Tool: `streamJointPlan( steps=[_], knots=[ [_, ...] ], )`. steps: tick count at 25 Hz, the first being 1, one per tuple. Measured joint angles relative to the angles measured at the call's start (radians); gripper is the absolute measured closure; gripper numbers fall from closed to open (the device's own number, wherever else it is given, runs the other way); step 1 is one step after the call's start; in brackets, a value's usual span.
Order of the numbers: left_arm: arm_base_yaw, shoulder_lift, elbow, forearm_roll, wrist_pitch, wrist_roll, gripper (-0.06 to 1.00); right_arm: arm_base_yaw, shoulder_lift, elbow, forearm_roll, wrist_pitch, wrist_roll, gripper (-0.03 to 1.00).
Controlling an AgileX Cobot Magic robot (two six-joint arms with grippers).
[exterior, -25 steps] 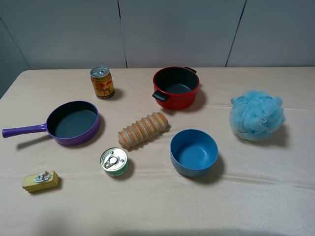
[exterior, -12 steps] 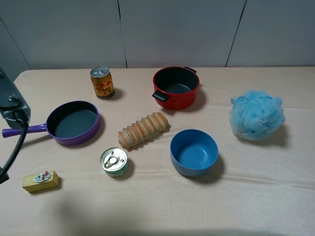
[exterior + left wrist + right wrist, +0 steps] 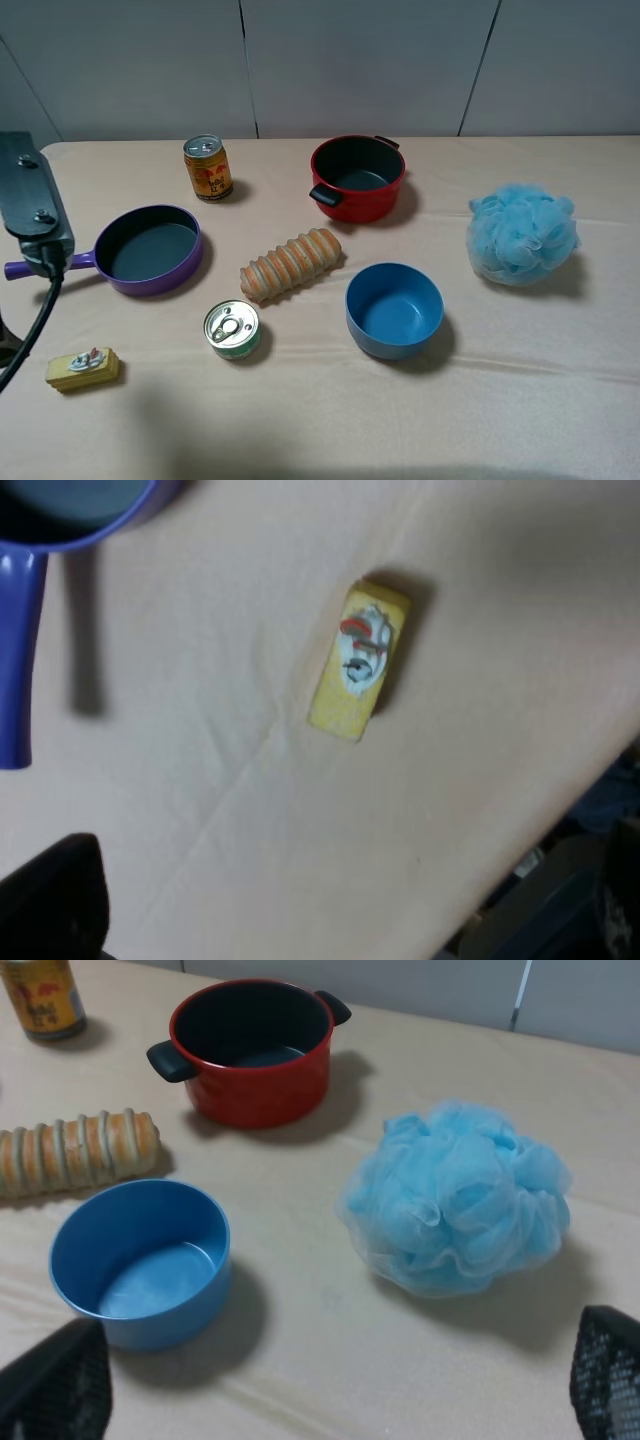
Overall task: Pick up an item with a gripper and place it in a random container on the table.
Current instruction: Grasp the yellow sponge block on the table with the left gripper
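The yellow cake-slice block lies on the beige-pink table at the front left, close to the table edge. In the left wrist view it lies flat, decoration up, and my left gripper hovers above and short of it, open and empty. Only the left arm's black link and its cable show in the high view. The blue bowl stands empty right of centre. My right gripper is open and empty, with the bowl ahead of it.
A purple frying pan lies beyond the block, handle toward the left arm. A green-labelled tin, bread loaf, drink can, red pot and blue mesh puff stand around the bowl.
The left arm has come into the high view from the left edge and moved further in and down. Nothing on the table has moved.
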Motion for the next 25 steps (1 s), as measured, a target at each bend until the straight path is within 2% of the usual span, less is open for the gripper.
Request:
streamJointPlan(
  steps=[8,25],
  knots=[
    [0.0,0.004,0.0,0.002,-0.024,0.057,-0.04,0.0,0.0,0.0,0.0,0.0,0.0,0.27],
    [-0.015,0.258,0.0,0.019,-0.103,0.077,-0.04,0.0,0.0,0.0,0.0,0.0,0.0,0.27]
  ],
)
